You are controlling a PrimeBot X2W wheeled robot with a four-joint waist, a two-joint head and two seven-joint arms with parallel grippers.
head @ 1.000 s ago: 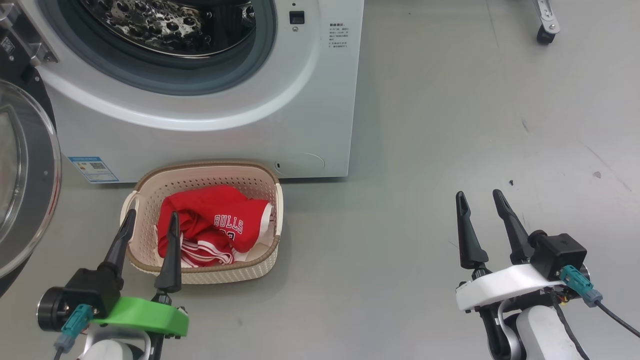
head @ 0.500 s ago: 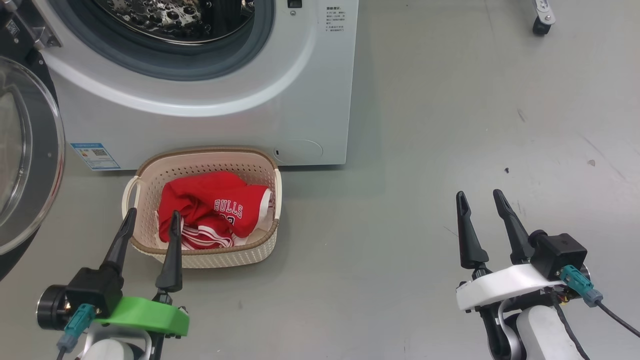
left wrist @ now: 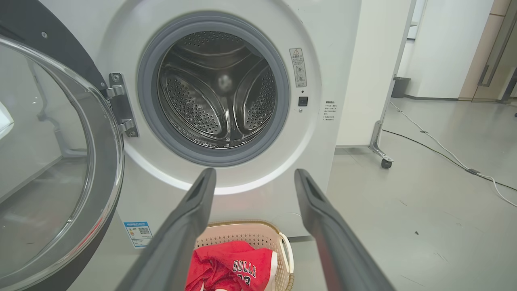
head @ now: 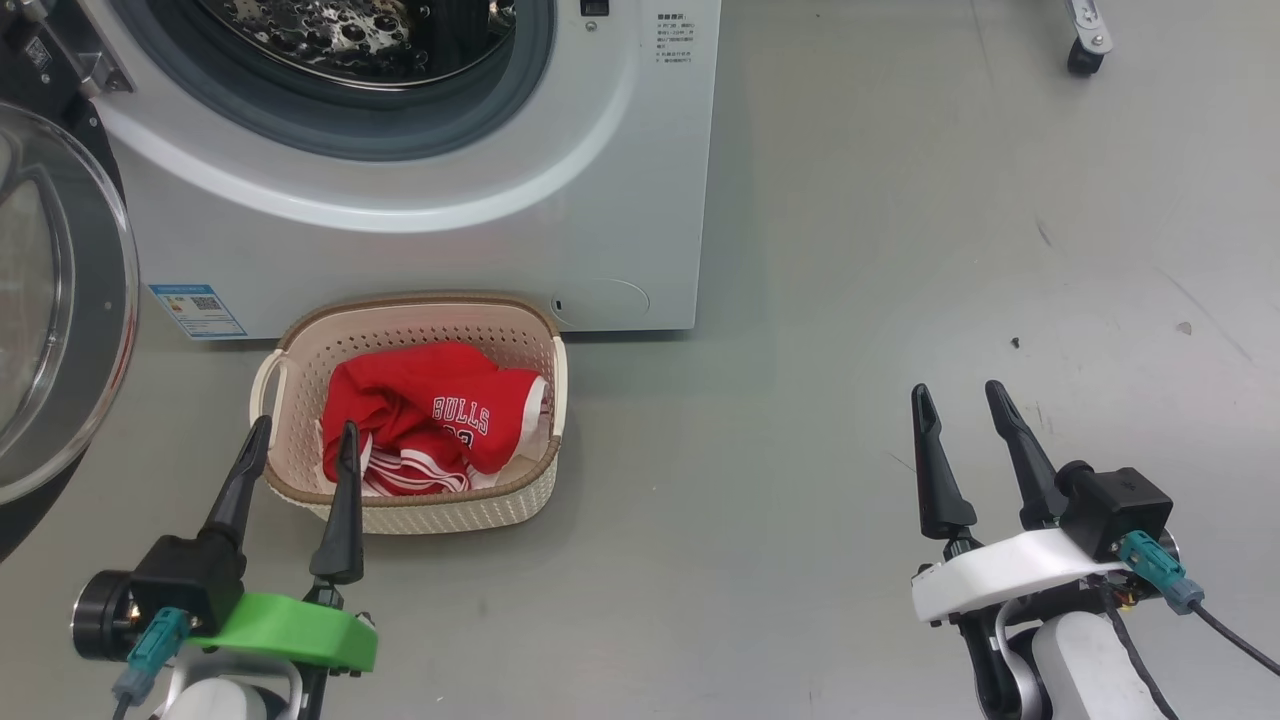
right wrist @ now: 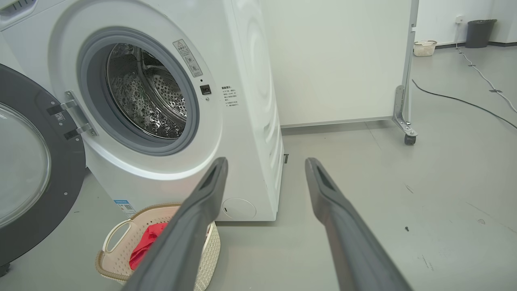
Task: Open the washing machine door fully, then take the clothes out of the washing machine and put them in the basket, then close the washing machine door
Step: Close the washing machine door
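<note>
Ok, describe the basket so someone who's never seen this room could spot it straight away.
Find the white washing machine with its door swung open. On the floor right in front of it sits the basket: small, cream, perforated, brown-rimmed, and holding a red jersey.

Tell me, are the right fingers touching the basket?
Apart. In the head view the right fingers stand open far to the right of the basket, with a wide stretch of bare floor between them.

Swung wide open at left of white washing machine: black-rimmed glass washing machine door. Crumpled inside cream perforated basket, on floor just before machine: red BULLS clothes.
</note>
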